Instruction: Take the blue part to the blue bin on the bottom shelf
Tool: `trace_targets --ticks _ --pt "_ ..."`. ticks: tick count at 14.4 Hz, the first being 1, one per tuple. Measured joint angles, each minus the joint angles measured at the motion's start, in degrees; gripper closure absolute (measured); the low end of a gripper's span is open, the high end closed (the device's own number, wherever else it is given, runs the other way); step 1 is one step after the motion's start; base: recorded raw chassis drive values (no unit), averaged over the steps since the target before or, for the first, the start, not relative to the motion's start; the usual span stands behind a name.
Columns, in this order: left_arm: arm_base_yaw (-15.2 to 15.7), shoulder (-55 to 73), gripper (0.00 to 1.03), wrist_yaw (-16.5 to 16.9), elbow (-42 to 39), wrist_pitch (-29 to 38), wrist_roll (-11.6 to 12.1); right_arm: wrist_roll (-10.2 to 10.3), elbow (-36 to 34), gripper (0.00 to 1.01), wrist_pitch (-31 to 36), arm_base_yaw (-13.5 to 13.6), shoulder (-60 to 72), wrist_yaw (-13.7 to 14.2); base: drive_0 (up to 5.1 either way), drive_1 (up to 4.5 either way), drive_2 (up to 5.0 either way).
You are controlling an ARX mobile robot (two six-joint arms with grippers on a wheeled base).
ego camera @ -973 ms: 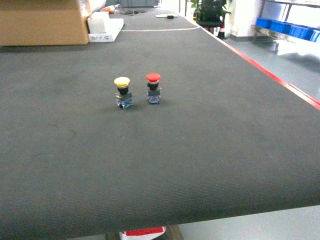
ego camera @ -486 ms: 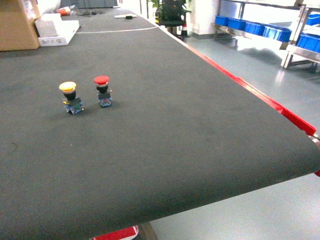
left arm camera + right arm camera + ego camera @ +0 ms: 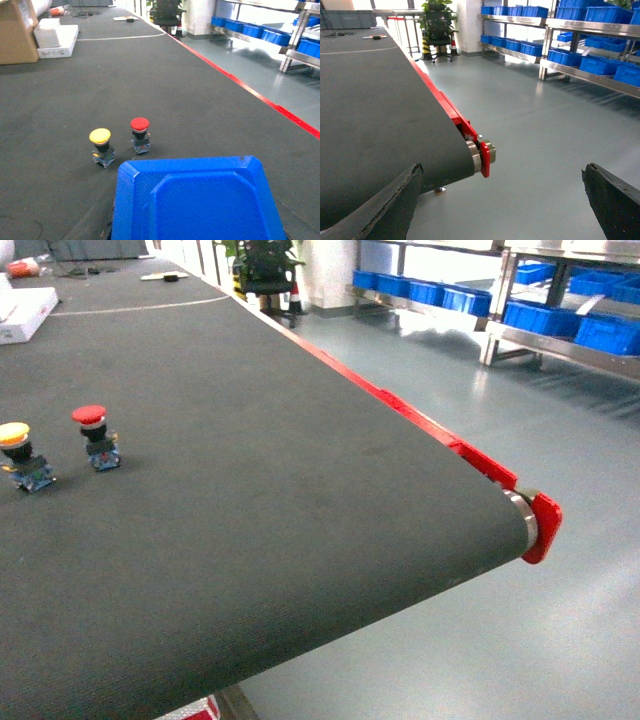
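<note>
A black belt table (image 3: 300,490) fills the left. A blue part (image 3: 195,200) sits close under the left wrist camera, above the belt's near end; the left gripper is pinching it. The right gripper (image 3: 502,172) is spread and empty. Blue bins (image 3: 608,333) rest on a steel rack (image 3: 560,348), far right, close side by side. The part should be kept level while the rack is approached, and the lowest shelf found first.
</note>
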Motion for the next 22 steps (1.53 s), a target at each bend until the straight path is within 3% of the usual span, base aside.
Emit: trace_targets --ticks 22 --pt "0.0 0.0 0.59 0.2 0.0 0.0 0.0 0.0 0.0 0.03 0.0 0.0 0.0 0.0 -1.6 -1.58 -1.6"
